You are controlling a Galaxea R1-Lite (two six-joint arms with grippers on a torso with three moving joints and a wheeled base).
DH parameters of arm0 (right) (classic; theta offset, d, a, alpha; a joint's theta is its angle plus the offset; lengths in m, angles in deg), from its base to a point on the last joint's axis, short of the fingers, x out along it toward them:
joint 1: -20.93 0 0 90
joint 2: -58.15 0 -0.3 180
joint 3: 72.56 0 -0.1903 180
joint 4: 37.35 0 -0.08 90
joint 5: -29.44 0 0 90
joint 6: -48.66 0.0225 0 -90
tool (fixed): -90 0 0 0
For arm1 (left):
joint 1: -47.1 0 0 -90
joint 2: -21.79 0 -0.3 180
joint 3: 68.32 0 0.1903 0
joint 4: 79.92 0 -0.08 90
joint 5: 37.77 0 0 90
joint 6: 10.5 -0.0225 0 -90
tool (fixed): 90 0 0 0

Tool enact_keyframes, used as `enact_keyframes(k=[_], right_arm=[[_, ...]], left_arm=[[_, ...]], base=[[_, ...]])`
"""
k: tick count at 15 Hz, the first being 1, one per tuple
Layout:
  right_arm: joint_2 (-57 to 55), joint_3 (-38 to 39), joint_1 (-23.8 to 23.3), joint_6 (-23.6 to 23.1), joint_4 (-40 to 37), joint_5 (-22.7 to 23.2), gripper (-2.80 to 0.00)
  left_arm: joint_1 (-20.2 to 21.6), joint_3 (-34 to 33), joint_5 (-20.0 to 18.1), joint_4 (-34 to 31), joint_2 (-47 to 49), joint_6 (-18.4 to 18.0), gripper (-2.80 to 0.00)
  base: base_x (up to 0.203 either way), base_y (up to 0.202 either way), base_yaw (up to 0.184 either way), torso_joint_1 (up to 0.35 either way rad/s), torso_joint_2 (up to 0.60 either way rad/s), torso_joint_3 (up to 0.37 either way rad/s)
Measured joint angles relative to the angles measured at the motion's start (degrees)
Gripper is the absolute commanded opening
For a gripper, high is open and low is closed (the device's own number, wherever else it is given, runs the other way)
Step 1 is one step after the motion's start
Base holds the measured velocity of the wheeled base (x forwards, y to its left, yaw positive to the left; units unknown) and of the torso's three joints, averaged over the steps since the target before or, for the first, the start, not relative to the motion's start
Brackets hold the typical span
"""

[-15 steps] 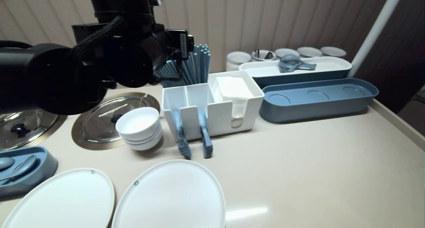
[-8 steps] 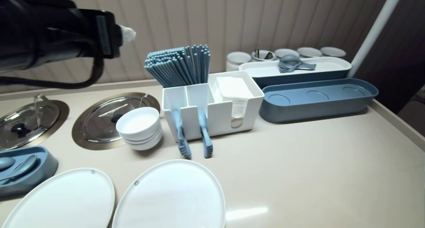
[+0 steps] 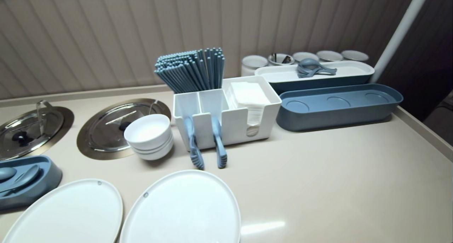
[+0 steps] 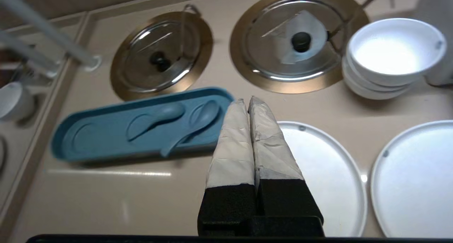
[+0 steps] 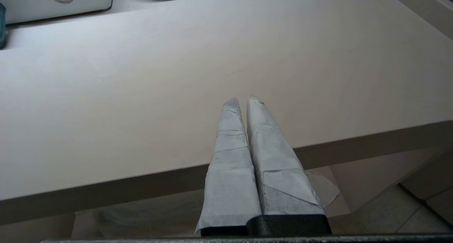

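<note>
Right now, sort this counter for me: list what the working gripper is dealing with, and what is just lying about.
In hand: left gripper, shut and empty, near one end of the blue spoon tray; its two spoons; the nearest white plate.
Lying about: stacked bowls; chopsticks; white caddy; tongs; steel lids; right gripper, shut, parked by the counter edge.

Plates [image 3: 180, 207]: two. Lids [image 3: 116, 124]: two. Tongs [image 3: 194, 144]: two. Cups [image 3: 253, 62]: five.
</note>
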Motion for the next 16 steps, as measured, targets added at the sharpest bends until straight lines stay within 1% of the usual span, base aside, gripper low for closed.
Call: enact_keyframes(k=[2,4,7,8,10,11,13,15,16], right_arm=[[0.00,0.00,0.00,0.00,0.00,0.04,-2.80],[0.00,0.00,0.00,0.01,0.00,0.04,-2.80],[0.00,0.00,-0.02,0.02,0.00,0.01,-2.80],[0.00,0.00,0.00,0.02,0.00,0.01,-2.80],[0.00,0.00,-0.02,0.00,0.00,0.04,-2.80],[0.00,0.00,-0.02,0.00,0.00,0.02,-2.80],[0.00,0.00,-0.02,0.00,-0.01,0.00,-2.80],[0.00,0.00,-0.02,0.00,0.00,0.01,-2.80],[0.00,0.00,-0.02,0.02,0.00,0.01,-2.80]], left_arm=[[7.77,-3.06,1.36,-0.88,-6.07,0.21,-2.80],[15.05,-5.52,1.82,-1.16,-12.87,0.30,-2.80],[22.51,-8.50,2.36,-1.38,-23.00,0.53,-2.80],[24.41,-9.61,3.68,-1.44,-25.57,2.21,-2.80],[26.03,-12.16,9.43,-1.53,-28.61,8.14,-2.80],[26.31,-12.38,10.69,-1.35,-29.33,8.87,-2.80],[27.08,-10.63,10.78,-1.22,-30.22,8.60,-2.80],[28.54,-7.91,10.81,-1.19,-30.68,8.21,-2.80],[29.60,-7.58,10.55,-1.20,-30.95,8.14,-2.80]], base=[[0.000,0.000,0.000,0.000,0.00,0.000],[0.000,0.000,0.000,0.000,0.00,0.000],[0.000,0.000,0.000,0.000,0.00,0.000],[0.000,0.000,0.000,0.000,0.00,0.000],[0.000,0.000,0.000,0.000,0.00,0.000],[0.000,0.000,0.000,0.000,0.00,0.000],[0.000,0.000,0.000,0.000,0.00,0.000],[0.000,0.000,0.000,0.000,0.00,0.000],[0.000,0.000,0.000,0.000,0.00,0.000]])
